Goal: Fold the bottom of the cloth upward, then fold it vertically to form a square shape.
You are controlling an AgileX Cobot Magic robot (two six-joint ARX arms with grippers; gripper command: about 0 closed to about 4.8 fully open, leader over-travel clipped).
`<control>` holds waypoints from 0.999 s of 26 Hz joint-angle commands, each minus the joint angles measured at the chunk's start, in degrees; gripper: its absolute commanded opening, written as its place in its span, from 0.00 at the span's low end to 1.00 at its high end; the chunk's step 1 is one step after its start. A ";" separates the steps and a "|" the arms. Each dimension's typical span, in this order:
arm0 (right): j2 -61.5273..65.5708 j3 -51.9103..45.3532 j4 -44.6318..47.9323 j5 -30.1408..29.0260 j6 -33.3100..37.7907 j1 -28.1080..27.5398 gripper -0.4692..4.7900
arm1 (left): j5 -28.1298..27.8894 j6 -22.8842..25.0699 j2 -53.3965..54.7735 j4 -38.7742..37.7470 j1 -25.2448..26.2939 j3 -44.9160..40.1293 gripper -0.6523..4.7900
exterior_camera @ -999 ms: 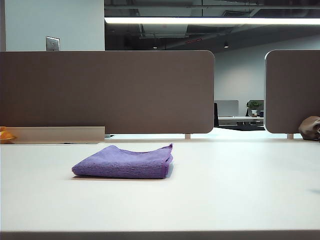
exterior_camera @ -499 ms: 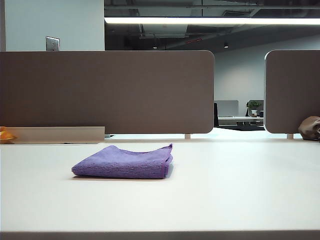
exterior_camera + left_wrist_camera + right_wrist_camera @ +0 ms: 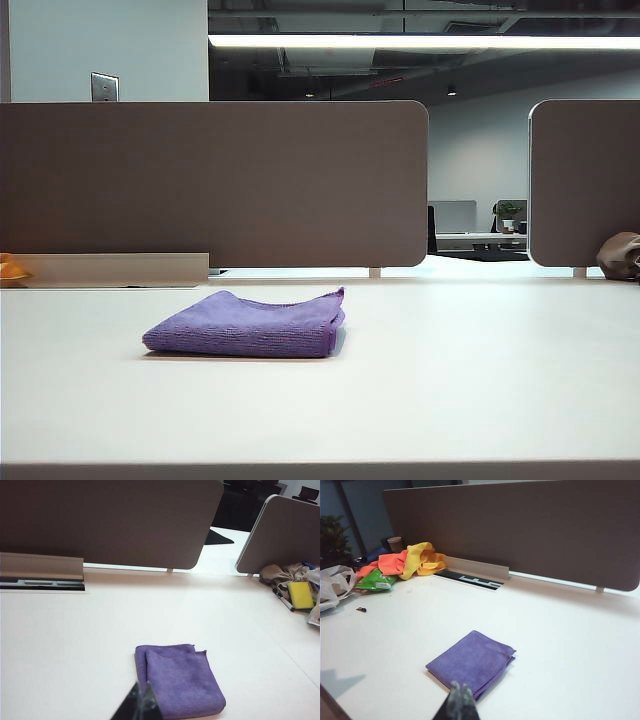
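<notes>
Orange-yellow rags (image 3: 410,560), a yellow sponge (image 3: 301,594), grey dividers (image 3: 215,180).

I see the cloth (image 3: 245,326) (image 3: 181,679) (image 3: 471,662), a fuzzy purple towel with a darker stitched hem, lying flat on the white table (image 3: 480,380), folded into a neat, roughly square stack of layers, in front of the brown divider panel (image 3: 215,180), well apart from it.

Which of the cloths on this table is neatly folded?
The purple microfibre cloth alone mid-table, folded into a flat square. The orange and yellow cloths are a crumpled heap by the grey divider.
</notes>
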 commanded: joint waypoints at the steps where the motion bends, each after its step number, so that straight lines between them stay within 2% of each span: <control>1: 0.13 -5.05 9.01 -0.09 1.14 -0.02 0.09 | 0.83 -1.18 0.02 7.54 0.02 -4.90 0.11; 9: 0.11 -17.35 20.52 -0.07 5.46 -0.02 0.09 | 4.35 -2.71 0.04 17.68 0.02 -16.46 0.11; 16: 0.13 -26.05 26.84 0.17 10.05 -0.02 0.09 | 4.35 -2.62 0.02 23.52 0.02 -23.04 0.11; 19: 0.09 -28.85 28.20 0.20 10.14 -0.02 0.09 | 4.20 -0.68 0.04 23.37 0.02 -24.72 0.11; 22: 0.13 -31.69 28.02 1.70 10.01 -0.04 0.09 | 4.20 4.52 0.04 23.37 0.02 -26.53 0.11; 26: 0.13 -34.95 28.04 2.14 8.57 -0.09 0.09 | 4.15 5.68 0.04 23.39 0.02 -28.28 0.11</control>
